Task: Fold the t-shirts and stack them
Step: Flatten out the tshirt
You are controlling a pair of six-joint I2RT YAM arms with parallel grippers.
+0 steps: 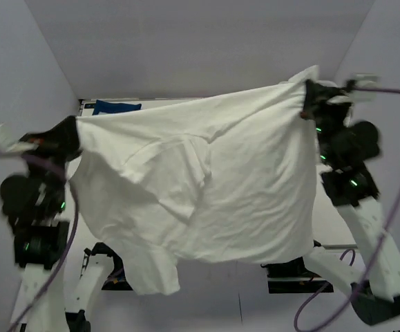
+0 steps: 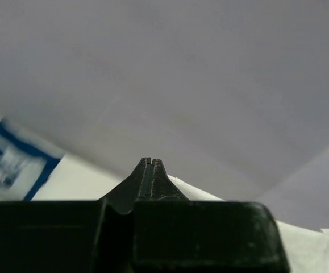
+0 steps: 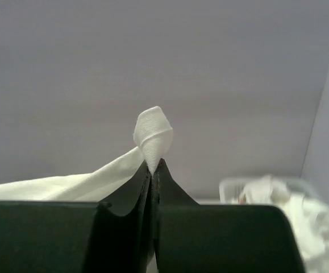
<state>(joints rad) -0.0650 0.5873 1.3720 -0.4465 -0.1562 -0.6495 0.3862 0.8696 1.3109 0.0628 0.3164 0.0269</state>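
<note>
Top external view: the white t-shirt (image 1: 206, 187) takes up most of the scene. It hangs spread in the air between the two arms, clear of the counter (image 1: 206, 294), with its upper edge pulled into a taut line. One sleeve droops at the lower left. No fold has been put into it and it rests on nothing, so I judge its folding has barely started. This looks like the shake-out and spread that comes before laying it flat.

The left arm (image 1: 37, 200) and right arm (image 1: 348, 166) are raised, one at each end of that taut edge. The left jaws are pressed together. White cloth emerges just beside them in the left wrist view, and the shirt's corner meets them from above, so I take them as clamped on the white t-shirt. The right jaws are plainly clamped on it.

The navy t-shirt (image 1: 117, 107) lies on the far edge of the counter, mostly hidden behind the white one. The left wrist view shows its white print, blurred. I cannot tell whether it is folded. Nothing is stacked yet.

A pale tub (image 3: 249, 187) holding crumpled white cloth sits low in the right wrist view.

Smallest is the cloth tuft (image 3: 153, 133), a twisted nub of the white shirt poking up from the right jaws.
</note>
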